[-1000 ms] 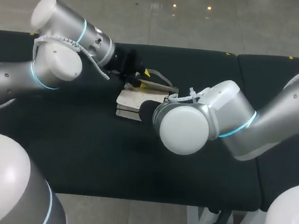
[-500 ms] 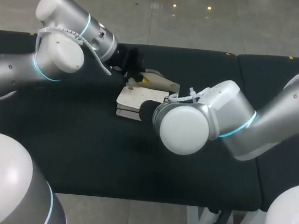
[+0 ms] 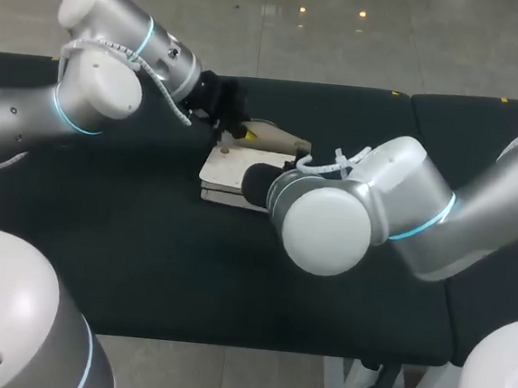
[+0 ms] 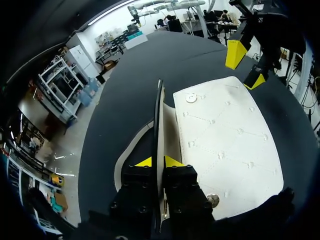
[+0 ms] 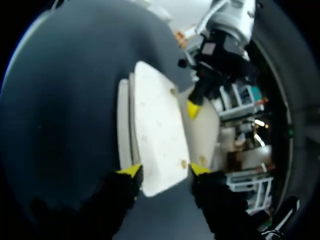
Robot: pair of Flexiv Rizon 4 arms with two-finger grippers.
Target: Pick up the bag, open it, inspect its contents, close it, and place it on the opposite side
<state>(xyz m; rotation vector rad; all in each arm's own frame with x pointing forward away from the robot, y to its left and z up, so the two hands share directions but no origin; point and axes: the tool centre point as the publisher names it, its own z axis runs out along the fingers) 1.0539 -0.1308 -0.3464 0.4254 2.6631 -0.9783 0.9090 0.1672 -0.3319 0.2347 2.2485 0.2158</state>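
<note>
One bag (image 3: 234, 169), cream-white and quilted, lies near the middle of the black tabletop (image 3: 145, 257), its long axis running roughly from 9 to 3 o'clock in the head view. Two arms work on it. The left arm (image 3: 95, 98) comes in from 9 o'clock and ends at the bag's 12 o'clock long side. The right arm (image 3: 403, 207) comes in from 3 o'clock, and its wrist covers the bag's 3 o'clock end. One flap (image 3: 277, 141) is raised off the body along the 12 o'clock side. In the left wrist view it stands edge-on, and the left jaws are pressed together on it, one yellow fingertip (image 4: 145, 161) on each face of the thin edge. The right jaws are spread wide. In the right wrist view the bag's near short end sits between their two yellow fingertips (image 5: 131, 171), and whether either tip touches the bag cannot be told. Two round metal studs show on the bag's upper face. One stud (image 4: 191, 98) is near the end by the right jaws, and the other stud (image 4: 212, 200) is near the end by the left jaws.
</note>
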